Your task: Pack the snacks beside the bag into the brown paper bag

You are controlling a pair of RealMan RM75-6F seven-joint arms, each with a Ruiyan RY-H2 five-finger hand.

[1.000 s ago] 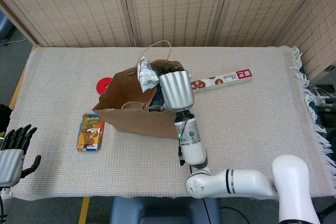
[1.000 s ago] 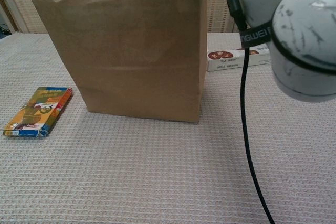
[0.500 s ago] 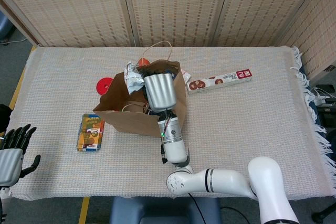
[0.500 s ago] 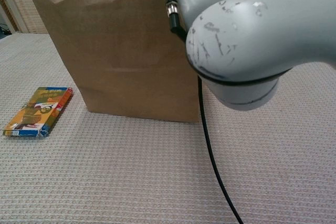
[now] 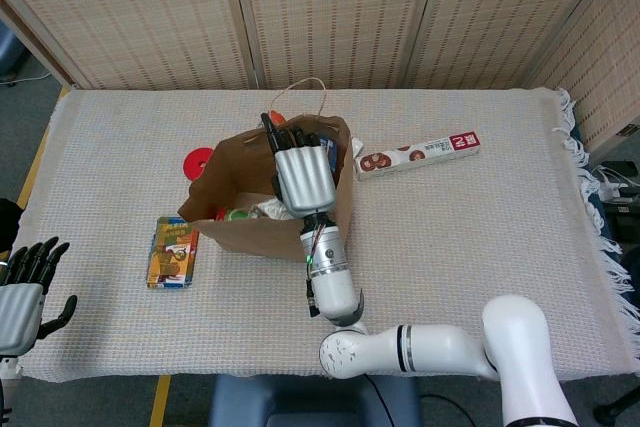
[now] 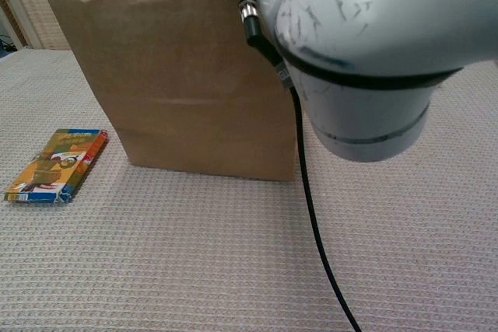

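Observation:
The brown paper bag [image 5: 250,232] stands upright mid-table, its mouth open; it fills the upper left and middle of the chest view [image 6: 179,75]. My right hand [image 5: 300,169] hovers over the bag's mouth with fingers stretched out and apart, holding nothing. A crumpled silver packet [image 5: 268,210] lies inside the bag among other wrappers. A colourful flat snack box [image 5: 172,251] lies left of the bag, also in the chest view [image 6: 56,165]. A long red-and-white biscuit box [image 5: 420,154] lies right of the bag. My left hand [image 5: 25,292] rests off the table's front left corner, fingers spread and empty.
A small red disc [image 5: 200,160] sits on the cloth behind the bag's left side. The bag's string handle [image 5: 300,92] loops up at the back. My right forearm [image 6: 366,44] blocks the right half of the chest view. Woven screens close the far side.
The right hand carried the silver packet leftward over the bag's mouth and let it go; the packet now lies inside the bag. The hand's fingers have spread. The left hand stayed still.

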